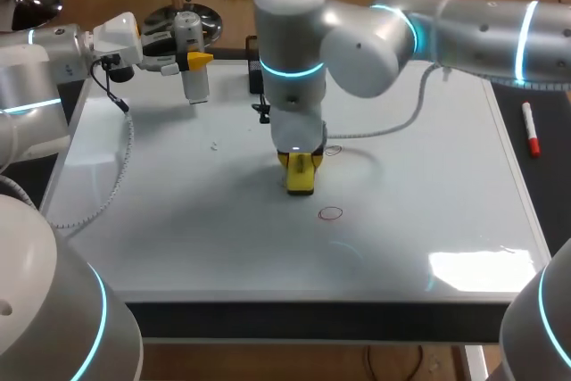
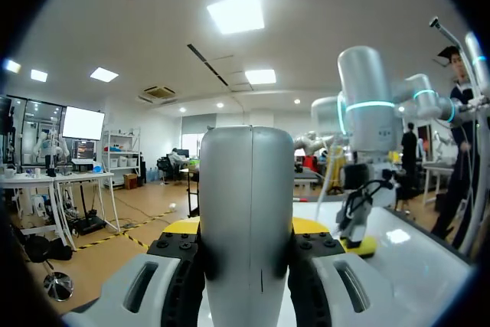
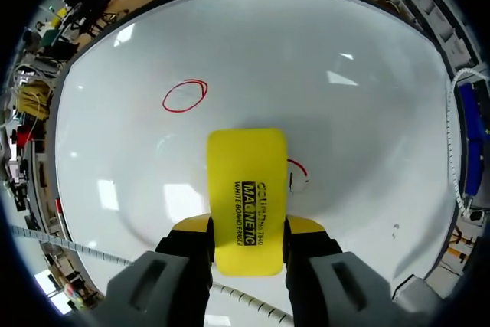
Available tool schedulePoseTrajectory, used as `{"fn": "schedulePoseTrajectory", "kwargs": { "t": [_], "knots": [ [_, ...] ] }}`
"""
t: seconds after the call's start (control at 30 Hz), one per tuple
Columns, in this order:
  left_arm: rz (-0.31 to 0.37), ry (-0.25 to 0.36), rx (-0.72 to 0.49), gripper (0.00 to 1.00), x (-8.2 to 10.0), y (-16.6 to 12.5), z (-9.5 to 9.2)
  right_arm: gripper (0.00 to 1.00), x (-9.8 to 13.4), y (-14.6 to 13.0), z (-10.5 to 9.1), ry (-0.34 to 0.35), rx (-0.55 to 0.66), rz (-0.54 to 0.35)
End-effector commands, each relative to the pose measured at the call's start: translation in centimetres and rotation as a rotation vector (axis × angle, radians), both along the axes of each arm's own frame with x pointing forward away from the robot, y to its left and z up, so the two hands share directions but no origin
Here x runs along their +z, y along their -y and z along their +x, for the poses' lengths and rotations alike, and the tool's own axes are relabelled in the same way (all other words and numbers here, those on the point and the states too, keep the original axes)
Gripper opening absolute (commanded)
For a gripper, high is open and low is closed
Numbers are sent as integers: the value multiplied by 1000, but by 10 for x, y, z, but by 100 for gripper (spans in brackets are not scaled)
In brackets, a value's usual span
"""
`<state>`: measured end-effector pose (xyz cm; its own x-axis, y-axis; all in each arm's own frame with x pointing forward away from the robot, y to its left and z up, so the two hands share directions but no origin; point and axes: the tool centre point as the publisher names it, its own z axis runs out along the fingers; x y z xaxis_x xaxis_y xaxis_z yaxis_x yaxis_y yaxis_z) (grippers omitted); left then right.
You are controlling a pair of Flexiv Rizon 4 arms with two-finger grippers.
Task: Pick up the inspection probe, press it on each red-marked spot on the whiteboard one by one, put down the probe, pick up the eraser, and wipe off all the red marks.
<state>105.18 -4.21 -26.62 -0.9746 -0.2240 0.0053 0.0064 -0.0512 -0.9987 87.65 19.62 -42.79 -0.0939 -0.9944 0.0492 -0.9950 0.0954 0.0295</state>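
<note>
My right end effector (image 3: 247,226) grasps the yellow eraser (image 3: 246,181) on the whiteboard (image 1: 419,211) at tabletop centre. A red circle (image 1: 330,212) lies at its 5 o'clock. At 10 o'clock, my left end effector (image 2: 247,227) clenches the probe (image 2: 246,189).

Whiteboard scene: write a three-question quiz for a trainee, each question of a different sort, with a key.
1. True or false: the right gripper is shut on the yellow eraser.
2. Multiple choice: the left gripper holds A) a marker, B) the inspection probe, C) nothing.
3. Short answer: how many red marks show on the whiteboard?

Key: 1 true. 2 B. 3 three: two whole circles to the right of the eraser, and one partial mark right beside it.
</note>
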Motion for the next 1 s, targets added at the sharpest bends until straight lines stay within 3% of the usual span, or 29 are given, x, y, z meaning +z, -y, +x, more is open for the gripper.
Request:
{"fn": "schedulePoseTrajectory", "kwargs": {
  "t": [0.03,0.23,0.37,1.0],
  "knots": [
    [-2,2,-1,0,0,0,0,0,25,-5,-5,8,14,10],
    [-2,2,-1,0,0,0,0,0,51,-23,-10,7,36,33],
    [-2,2,-1,0,0,0,0,0,56,-37,-16,10,62,46],
    [-2,2,-1,0,0,0,0,0,25,-78,-39,58,149,17]
  ]
}}
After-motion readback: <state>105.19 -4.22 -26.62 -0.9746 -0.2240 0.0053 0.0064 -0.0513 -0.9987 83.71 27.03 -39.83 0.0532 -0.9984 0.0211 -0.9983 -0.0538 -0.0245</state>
